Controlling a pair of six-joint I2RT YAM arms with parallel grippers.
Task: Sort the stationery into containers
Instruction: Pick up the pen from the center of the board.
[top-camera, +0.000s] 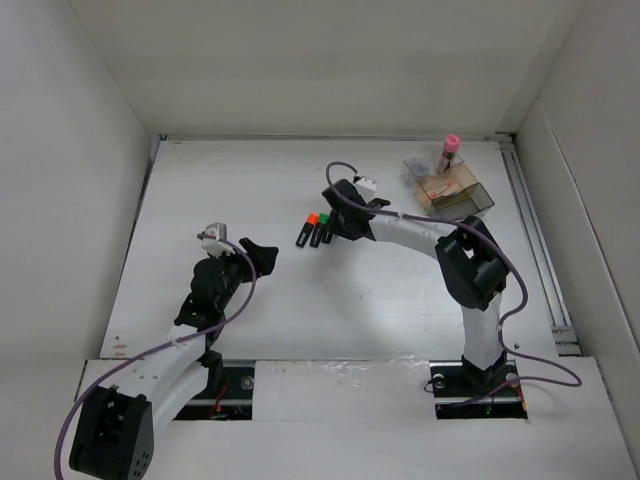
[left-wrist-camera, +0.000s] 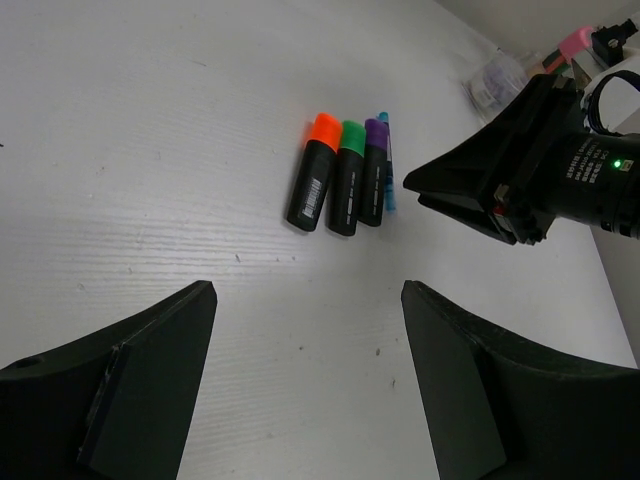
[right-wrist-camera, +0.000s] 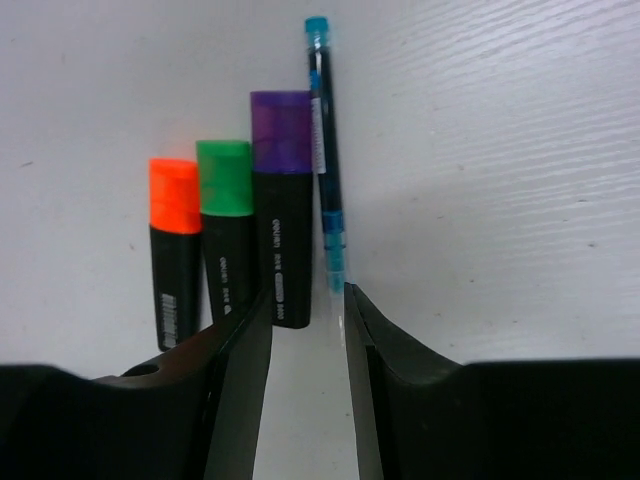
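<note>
Three stubby black highlighters lie side by side on the white table: orange cap (right-wrist-camera: 175, 200), green cap (right-wrist-camera: 224, 180) and purple cap (right-wrist-camera: 282, 135). A thin blue pen (right-wrist-camera: 326, 170) lies against the purple one. They also show in the left wrist view, led by the orange highlighter (left-wrist-camera: 314, 170), and in the top view (top-camera: 310, 230). My right gripper (right-wrist-camera: 307, 298) is narrowly open and empty, with its tips at the near ends of the purple highlighter and the pen. My left gripper (left-wrist-camera: 308, 300) is wide open and empty, short of the row. The clear brownish container (top-camera: 457, 190) stands at the far right.
A pink-capped item (top-camera: 450, 148) stands upright beside a small clear piece (top-camera: 418, 167) behind the container. White walls enclose the table on the left, back and right. A rail (top-camera: 535, 240) runs along the right edge. My right gripper also shows in the left wrist view (left-wrist-camera: 412, 190).
</note>
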